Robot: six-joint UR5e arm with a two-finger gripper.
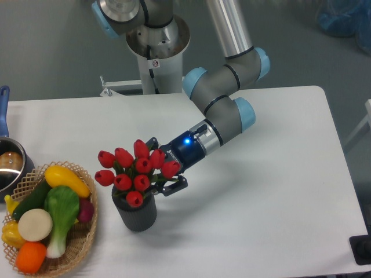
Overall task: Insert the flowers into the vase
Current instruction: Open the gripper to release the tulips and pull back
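Toy vegetables [49, 217] fill the wicker basket [81, 243] at the tabletop's front-left corner as your gripper [164, 169] — fingers partly hidden, state unclear — holds beside the flowers [136, 168] seated in the vase [137, 213] just right of it — release gently, withdraw without tipping.

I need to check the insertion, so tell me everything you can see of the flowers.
The flowers are a bunch of about ten red tulip heads, plastic-looking, with green leaves low among them. They stand upright in the mouth of the vase, spreading wider than it; the stems are hidden. The gripper is at their right side; whether it grips them cannot be told.
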